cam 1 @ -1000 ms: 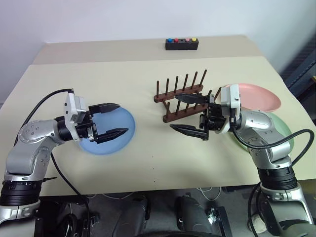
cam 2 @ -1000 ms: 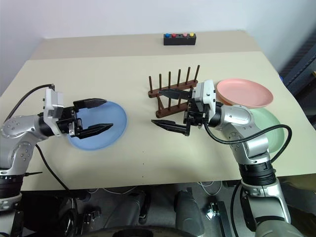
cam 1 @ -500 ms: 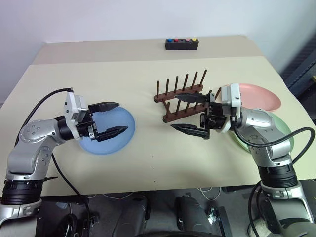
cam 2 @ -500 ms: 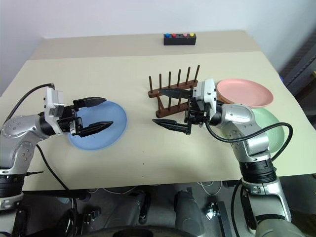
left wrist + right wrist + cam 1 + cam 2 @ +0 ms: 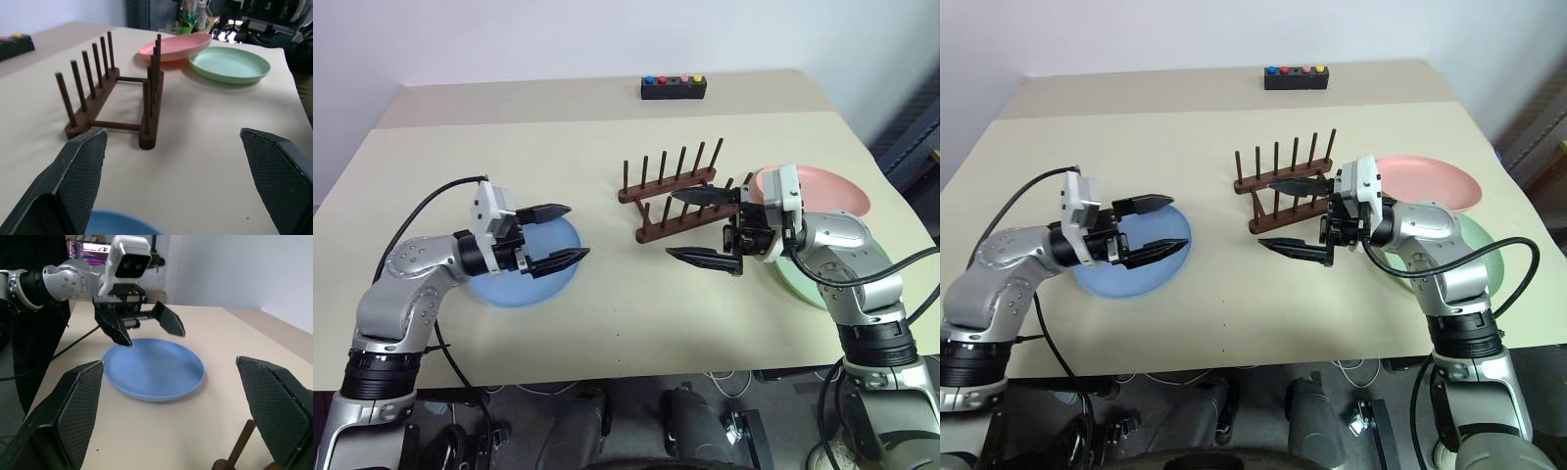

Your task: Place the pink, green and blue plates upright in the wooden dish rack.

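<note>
The blue plate (image 5: pixel 524 292) lies flat on the left of the table. My left gripper (image 5: pixel 578 232) hovers over its right rim, open and empty, pointing at the wooden dish rack (image 5: pixel 671 191). The rack stands empty mid-table. My right gripper (image 5: pixel 671 224) is open and empty just in front of the rack's near rail, pointing left. The pink plate (image 5: pixel 832 191) and the green plate (image 5: pixel 230 63) lie flat to the right of the rack, with the right arm partly covering both. In the right wrist view the left gripper (image 5: pixel 154 335) hangs above the blue plate (image 5: pixel 154 369).
A small black box with coloured buttons (image 5: pixel 674 88) sits at the back of the table. A bare stretch of tabletop (image 5: pixel 626 313) lies between the blue plate and the rack. A black cable trails from each arm.
My left gripper has moved right across the blue plate toward the rack, still open. The right gripper has stayed about where it was, open.
</note>
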Robot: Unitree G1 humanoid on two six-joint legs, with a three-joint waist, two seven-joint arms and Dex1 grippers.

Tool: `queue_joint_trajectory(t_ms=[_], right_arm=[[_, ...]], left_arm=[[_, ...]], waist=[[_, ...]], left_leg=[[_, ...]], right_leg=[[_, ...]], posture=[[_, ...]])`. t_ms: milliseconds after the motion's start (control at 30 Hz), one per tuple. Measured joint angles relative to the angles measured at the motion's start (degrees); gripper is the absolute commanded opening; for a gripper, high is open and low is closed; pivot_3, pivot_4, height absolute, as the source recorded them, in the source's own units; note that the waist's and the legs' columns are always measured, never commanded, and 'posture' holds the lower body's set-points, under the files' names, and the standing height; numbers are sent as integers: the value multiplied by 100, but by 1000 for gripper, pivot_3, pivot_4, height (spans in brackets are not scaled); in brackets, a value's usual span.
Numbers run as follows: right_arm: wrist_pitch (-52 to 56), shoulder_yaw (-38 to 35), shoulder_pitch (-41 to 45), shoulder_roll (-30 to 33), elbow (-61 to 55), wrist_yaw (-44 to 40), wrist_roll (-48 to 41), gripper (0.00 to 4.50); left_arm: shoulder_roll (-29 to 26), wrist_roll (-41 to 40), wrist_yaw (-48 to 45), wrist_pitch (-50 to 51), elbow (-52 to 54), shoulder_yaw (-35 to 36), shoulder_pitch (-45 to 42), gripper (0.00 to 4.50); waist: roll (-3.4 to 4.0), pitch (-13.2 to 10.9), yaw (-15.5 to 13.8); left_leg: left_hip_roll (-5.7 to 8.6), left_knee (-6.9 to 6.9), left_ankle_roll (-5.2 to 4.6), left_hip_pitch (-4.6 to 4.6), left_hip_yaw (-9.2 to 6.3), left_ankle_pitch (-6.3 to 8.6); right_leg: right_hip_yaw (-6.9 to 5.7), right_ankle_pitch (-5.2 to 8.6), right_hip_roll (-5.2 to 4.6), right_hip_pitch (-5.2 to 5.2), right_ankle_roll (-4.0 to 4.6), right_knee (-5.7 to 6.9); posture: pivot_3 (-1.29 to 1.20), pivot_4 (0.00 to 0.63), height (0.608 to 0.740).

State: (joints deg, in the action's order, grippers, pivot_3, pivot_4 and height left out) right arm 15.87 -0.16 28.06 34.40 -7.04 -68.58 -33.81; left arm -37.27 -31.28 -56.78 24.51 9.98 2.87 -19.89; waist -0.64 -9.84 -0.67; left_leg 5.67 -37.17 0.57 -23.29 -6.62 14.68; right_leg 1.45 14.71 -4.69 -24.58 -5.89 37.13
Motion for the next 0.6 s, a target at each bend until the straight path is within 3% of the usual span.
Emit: queue_joint_trajectory(t_ms=[200, 367, 600], right_arm=[[-122, -31, -94, 38, 48, 13, 159, 4427], [-1, -150, -485, 283, -300, 146, 156, 4427], [128, -637, -1032, 676, -721, 437, 156, 4427]], left_arm=[[501, 1105, 778, 325, -576, -1091, -756, 4500], [1122, 1207, 936, 898, -1074, -1398, -1352, 4500], [1513, 1588, 882, 808, -1879, -1759, -1895, 4500]], waist=[[-1, 1, -2], [-2, 1, -3], [-3, 1, -8]], left_leg=[[5, -3, 8, -1, -1, -5], [6, -9, 18, -4, 1, -11], [6, -9, 19, -3, 2, -12]], right_leg=[[-1, -1, 0, 1, -2, 0], [-1, -1, 0, 1, -3, 1], [0, -1, 1, 2, -4, 1]], posture=[[0, 150, 740], [0, 150, 740], [0, 150, 740]])
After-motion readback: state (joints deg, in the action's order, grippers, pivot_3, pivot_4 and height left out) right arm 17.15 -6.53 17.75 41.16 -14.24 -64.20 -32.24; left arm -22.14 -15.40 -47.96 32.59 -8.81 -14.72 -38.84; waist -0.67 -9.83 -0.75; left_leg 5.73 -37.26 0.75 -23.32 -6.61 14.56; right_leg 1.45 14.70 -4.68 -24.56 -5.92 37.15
